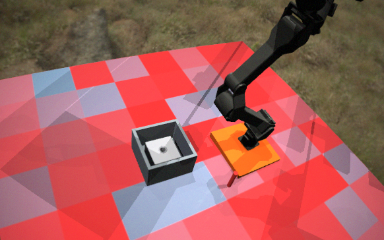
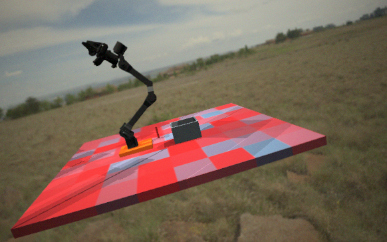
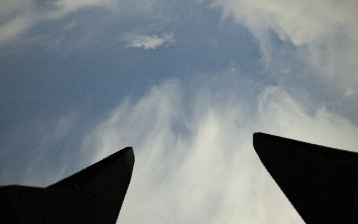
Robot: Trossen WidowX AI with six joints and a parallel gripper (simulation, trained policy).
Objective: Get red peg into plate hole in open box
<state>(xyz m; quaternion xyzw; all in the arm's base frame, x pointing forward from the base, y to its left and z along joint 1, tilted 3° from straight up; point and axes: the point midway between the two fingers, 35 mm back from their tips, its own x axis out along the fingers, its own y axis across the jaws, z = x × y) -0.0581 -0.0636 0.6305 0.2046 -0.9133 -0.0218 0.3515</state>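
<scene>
The red peg (image 1: 232,179) (image 2: 157,132) stands upright on the table, close to a corner of the orange base plate. The open dark grey box (image 1: 171,170) (image 2: 186,131) stands on the table beyond the peg from the arm's base. Inside it lies a white plate (image 1: 155,156) with a small round hole near its middle; the hole shows nothing red. My gripper (image 3: 192,146) is open and empty, with only sky between its fingers. In the exterior view it is high above the table, pointing up and away from the peg and box.
The arm's base stands on an orange plate (image 1: 227,150) (image 2: 125,153). The table (image 1: 88,184) (image 2: 165,174) has a red, pink and blue checked top, with shadows across it. Grassland lies beyond its edges.
</scene>
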